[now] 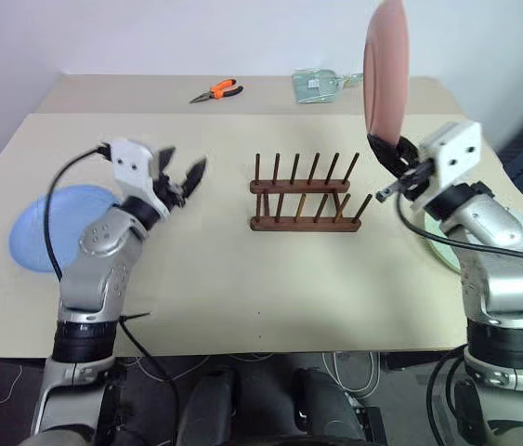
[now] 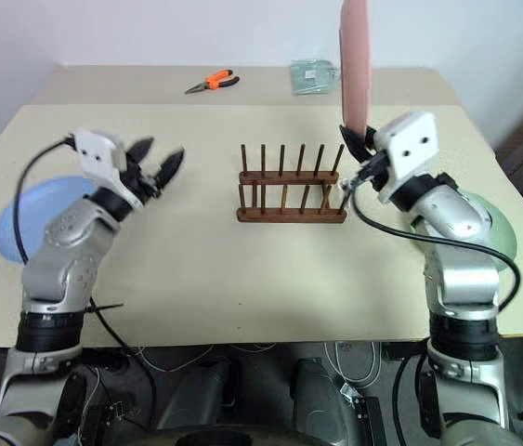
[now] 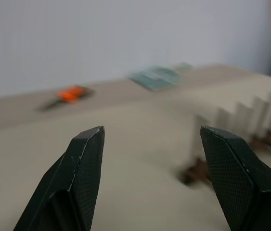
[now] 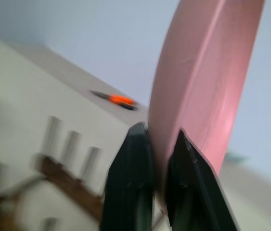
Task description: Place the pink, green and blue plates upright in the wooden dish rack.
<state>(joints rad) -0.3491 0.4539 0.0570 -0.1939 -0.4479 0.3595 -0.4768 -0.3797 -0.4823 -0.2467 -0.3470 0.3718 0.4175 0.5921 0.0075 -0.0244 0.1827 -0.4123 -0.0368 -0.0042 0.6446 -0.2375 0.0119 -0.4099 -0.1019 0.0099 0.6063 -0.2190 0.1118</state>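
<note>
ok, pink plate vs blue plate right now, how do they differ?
Pose: the pink plate stands on edge in the air; the blue plate lies flat on the table.
Hold: the right hand pinches pink's rim; blue is untouched, beside the open left hand.
Both are round.

Soft, even daylight fills the scene; the beige table (image 1: 242, 279) and pale wall read bright without glare. Shadows are faint: a weak, diffuse one lies under the wooden dish rack (image 1: 300, 195). In the head views the left gripper (image 1: 182, 177) is smeared by motion blur, while the rack stays crisp. The left wrist view is blurred throughout: the orange pliers (image 3: 70, 94) and the rack pegs dissolve into streaks. In the right wrist view the pink plate (image 4: 202, 91) is soft and streaked, with a gentle sheen.
</note>
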